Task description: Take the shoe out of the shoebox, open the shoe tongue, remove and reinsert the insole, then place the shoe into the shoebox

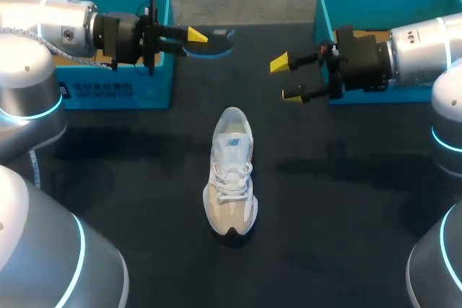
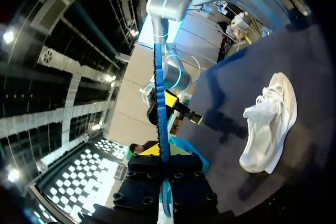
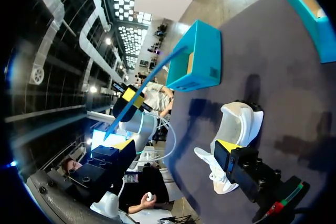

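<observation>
aloft, insole [image 1: 216,42] pinched in left tool [image 1: 195,37], shoe [image 1: 232,171] well apart.

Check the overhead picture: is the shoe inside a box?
No, the shoe lies flat on the dark table, out in the middle.

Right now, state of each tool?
Left tool: closed on the blue insole.
Right tool: open, holding nothing.
</observation>
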You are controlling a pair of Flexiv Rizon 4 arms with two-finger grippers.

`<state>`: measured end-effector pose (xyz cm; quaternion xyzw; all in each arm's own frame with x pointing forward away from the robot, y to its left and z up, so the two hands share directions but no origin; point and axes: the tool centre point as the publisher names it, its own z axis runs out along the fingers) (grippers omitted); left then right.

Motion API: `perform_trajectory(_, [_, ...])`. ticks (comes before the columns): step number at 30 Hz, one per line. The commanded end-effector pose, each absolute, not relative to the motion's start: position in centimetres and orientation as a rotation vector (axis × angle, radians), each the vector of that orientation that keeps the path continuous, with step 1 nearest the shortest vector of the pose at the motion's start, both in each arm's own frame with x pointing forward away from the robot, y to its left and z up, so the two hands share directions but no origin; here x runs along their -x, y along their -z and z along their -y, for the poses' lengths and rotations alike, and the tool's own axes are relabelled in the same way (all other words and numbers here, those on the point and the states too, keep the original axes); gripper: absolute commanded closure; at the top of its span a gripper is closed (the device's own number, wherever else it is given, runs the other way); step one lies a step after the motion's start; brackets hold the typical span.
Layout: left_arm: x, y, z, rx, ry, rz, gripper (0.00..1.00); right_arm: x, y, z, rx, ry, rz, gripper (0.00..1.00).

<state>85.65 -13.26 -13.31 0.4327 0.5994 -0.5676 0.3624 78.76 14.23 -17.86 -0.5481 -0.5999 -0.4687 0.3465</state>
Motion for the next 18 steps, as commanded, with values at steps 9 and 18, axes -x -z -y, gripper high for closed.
perform_trajectory(9, [-85.3, 14.7, 14.3, -1.395, 1.102, -1.136, 1.00, -78.7, 17.9, -14.3, 1.423, 1.218, 1.556, 0.00])
perform_trajectory(18, [-85.6, 15.0, 14.8, -1.367, 0.964, -1.109, 1.00, -78.7, 17.9, -14.3, 1.423, 1.218, 1.556, 0.00])
